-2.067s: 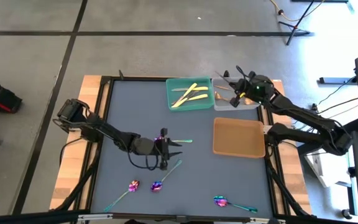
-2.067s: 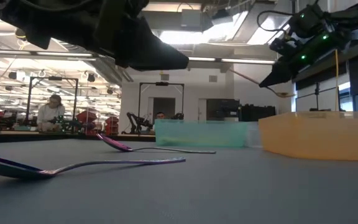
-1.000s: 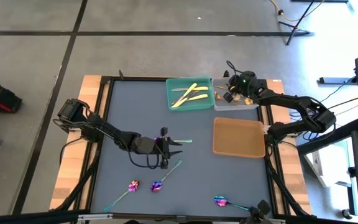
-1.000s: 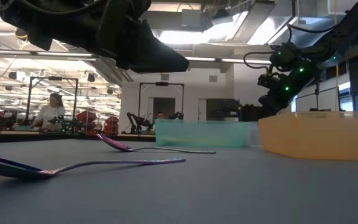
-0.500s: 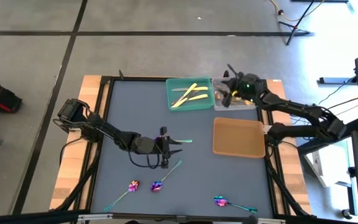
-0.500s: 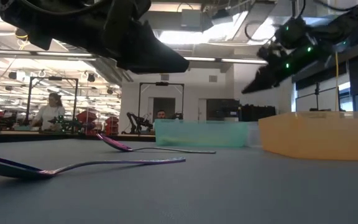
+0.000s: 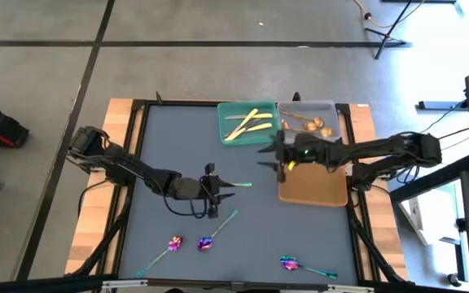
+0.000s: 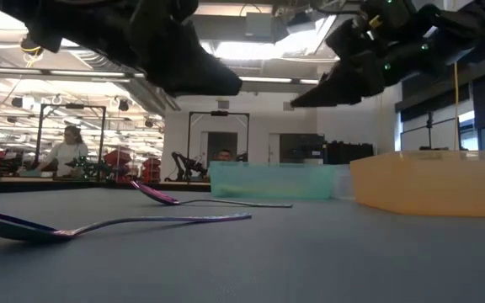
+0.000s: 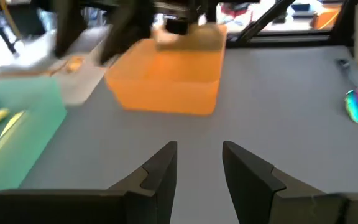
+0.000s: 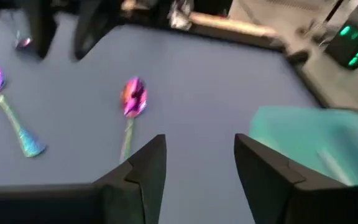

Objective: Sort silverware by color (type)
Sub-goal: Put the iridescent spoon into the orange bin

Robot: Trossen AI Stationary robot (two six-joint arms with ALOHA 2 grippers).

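Counted four iridescent purple spoons lying flat on the table (image 7: pixel 161 146). Found the first spoon (image 7: pixel 236 185) partly hidden beneath the left gripper (image 7: pixel 216 194), its teal handle pointing toward the orange tray (image 7: pixel 312 194). Lower in the high view, found the second spoon (image 7: pixel 207 242), handle slanting up toward that gripper. Found the third spoon (image 7: pixel 174 242) just beside it, handle slanting the opposite way, and the fourth spoon (image 7: pixel 289 263) well apart, handle pointing right.

Made out about three pale gold knives (image 7: pixel 247 120) overlapping in the green tray (image 7: pixel 222 134), and roughly three copper spoons (image 7: pixel 319 124) in the grey tray (image 7: pixel 308 107); could not fix either count.

Saw the right gripper (image 7: pixel 265 157) above the table beside the orange tray, fingers apart and empty. Saw the left fingers likewise apart, holding nothing.
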